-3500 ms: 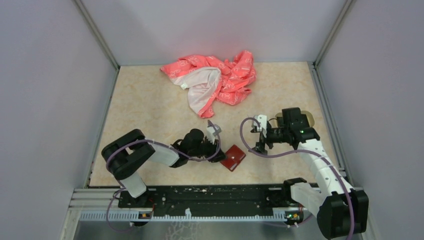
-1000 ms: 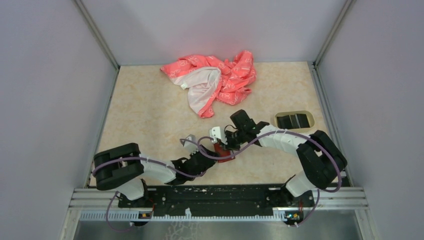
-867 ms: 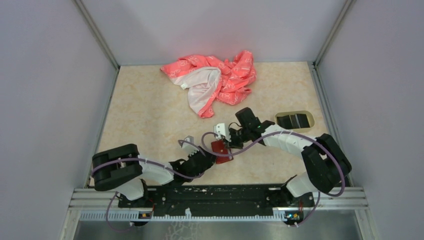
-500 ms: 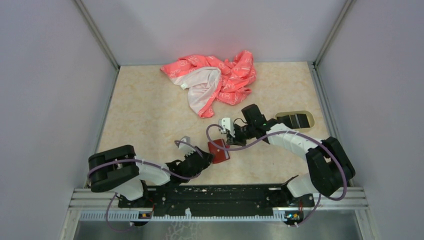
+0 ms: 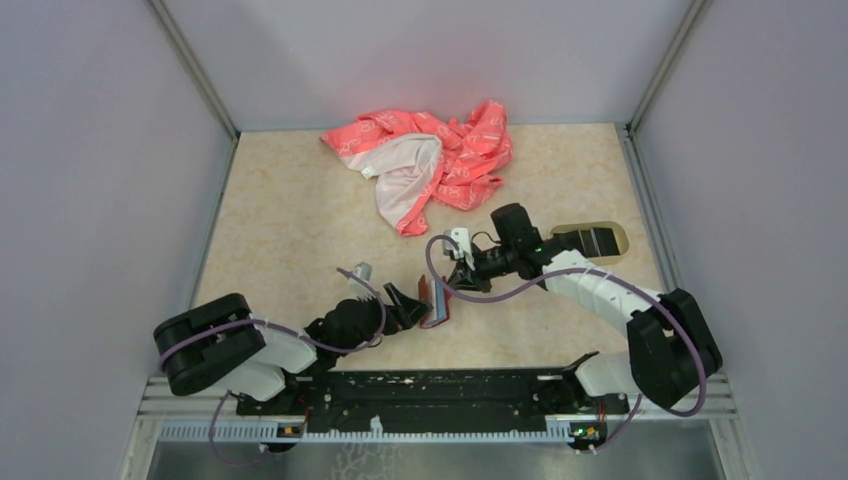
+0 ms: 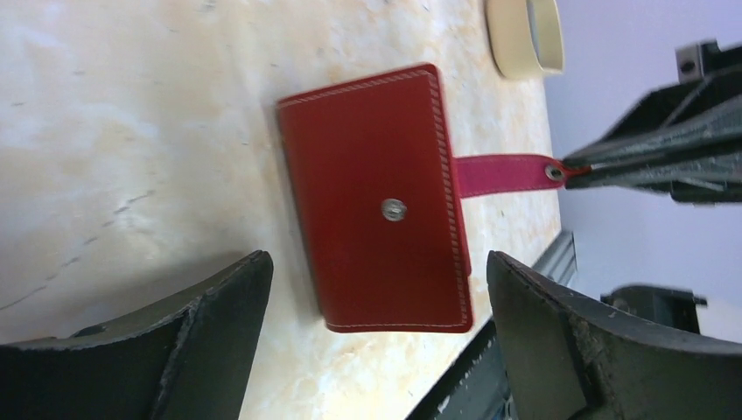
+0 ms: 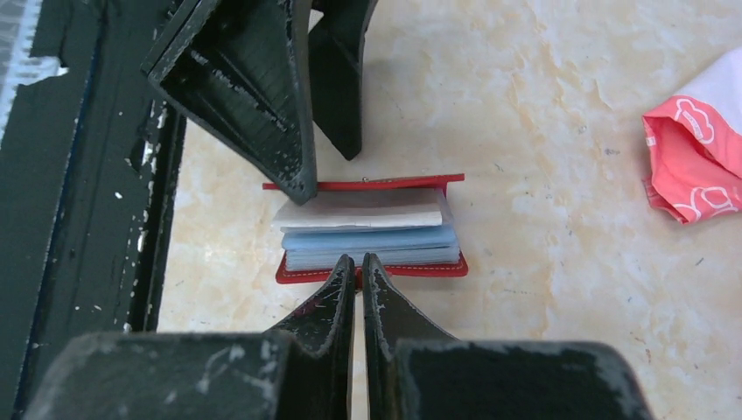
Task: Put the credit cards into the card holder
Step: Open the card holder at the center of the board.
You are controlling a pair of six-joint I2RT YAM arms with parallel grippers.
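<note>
We see 1 card holder [image 5: 437, 300] at table front-ctr, part open. 2 grippers: left gripper [image 5: 409, 306] spread wide, beside it; right gripper [image 5: 452, 283] pinched on its strap [image 6: 503, 173]. Credit cards [image 5: 598, 240] in 1 tray [image 5: 621, 237], far right; count unclear.

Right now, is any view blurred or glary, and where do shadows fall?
Top external: even soft light, no glare, card holder small but clear. Left wrist: card holder sharp, soft shadow on the table beside it, open left tool dark and slightly soft. Right wrist: card holder sharp too, right tool near the lens, dark.
</note>
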